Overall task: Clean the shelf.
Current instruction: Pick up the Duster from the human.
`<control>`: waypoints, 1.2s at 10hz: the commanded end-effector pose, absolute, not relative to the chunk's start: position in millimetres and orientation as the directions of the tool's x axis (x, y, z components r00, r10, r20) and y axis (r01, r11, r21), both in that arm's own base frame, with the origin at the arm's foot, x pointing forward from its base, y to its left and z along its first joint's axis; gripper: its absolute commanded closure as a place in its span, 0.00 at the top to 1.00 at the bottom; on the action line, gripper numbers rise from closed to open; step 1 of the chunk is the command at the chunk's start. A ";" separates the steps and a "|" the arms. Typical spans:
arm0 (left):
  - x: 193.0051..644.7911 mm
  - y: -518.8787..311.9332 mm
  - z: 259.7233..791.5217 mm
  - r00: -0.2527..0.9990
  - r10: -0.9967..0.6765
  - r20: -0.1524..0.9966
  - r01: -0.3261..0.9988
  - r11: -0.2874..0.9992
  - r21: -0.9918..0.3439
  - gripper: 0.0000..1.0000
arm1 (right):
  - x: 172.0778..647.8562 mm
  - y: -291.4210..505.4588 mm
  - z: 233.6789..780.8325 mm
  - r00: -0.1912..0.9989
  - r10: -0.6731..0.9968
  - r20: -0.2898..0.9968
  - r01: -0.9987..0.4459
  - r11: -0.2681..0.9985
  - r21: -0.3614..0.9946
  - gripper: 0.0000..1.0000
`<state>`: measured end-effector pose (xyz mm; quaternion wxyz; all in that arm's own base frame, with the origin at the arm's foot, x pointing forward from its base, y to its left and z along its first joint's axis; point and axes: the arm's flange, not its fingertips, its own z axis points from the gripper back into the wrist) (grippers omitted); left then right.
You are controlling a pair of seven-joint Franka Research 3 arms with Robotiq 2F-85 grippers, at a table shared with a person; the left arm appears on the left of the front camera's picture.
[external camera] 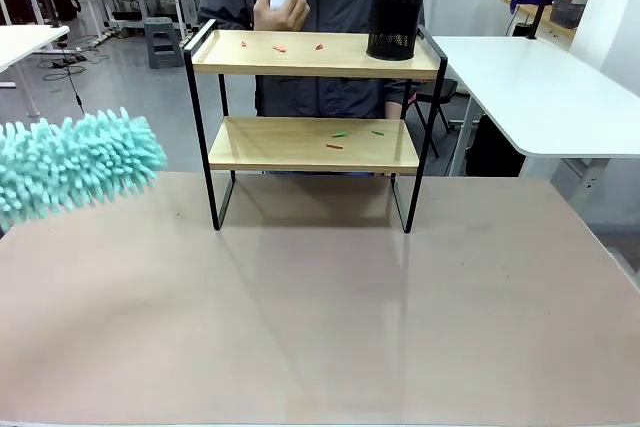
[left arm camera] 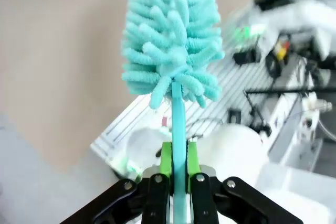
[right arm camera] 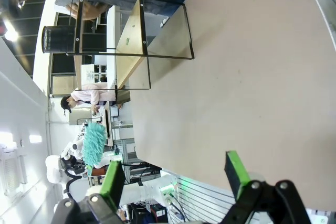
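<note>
Left gripper (left arm camera: 179,163) clamps fluffy teal duster (left arm camera: 170,30); right gripper (right arm camera: 176,177) gapes empty. Sweep may topple black mesh cup (external camera: 394,21) off wooden black-framed shelf (external camera: 290,145).

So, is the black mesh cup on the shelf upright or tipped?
Upright: the black mesh cup stands on the shelf's top board, mouth upward.

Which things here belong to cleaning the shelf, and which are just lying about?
Job: shelf; small scraps on both boards; teal duster, jaws of left gripper shut on it.
Just there: black mesh cup on top board; white side table; right gripper, jaws open.
</note>
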<state>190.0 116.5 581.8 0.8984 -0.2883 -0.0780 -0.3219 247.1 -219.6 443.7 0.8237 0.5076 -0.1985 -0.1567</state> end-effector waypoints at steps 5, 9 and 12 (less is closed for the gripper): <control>220.4 -67.0 540.6 0.817 -0.375 0.438 0.531 0.783 -0.322 0.12 | 249.4 -220.4 445.3 0.868 -0.456 0.196 0.023 0.431 0.902 1.00; 229.2 -66.5 558.6 0.809 -0.385 0.444 0.548 0.767 -0.334 0.12 | 249.4 -220.4 445.3 0.868 -0.456 0.196 0.023 0.431 0.902 1.00; 228.2 -84.7 555.3 0.871 -0.202 0.448 0.367 0.874 -0.318 0.12 | 249.4 -220.4 445.3 0.868 -0.456 0.196 0.023 0.431 0.902 1.00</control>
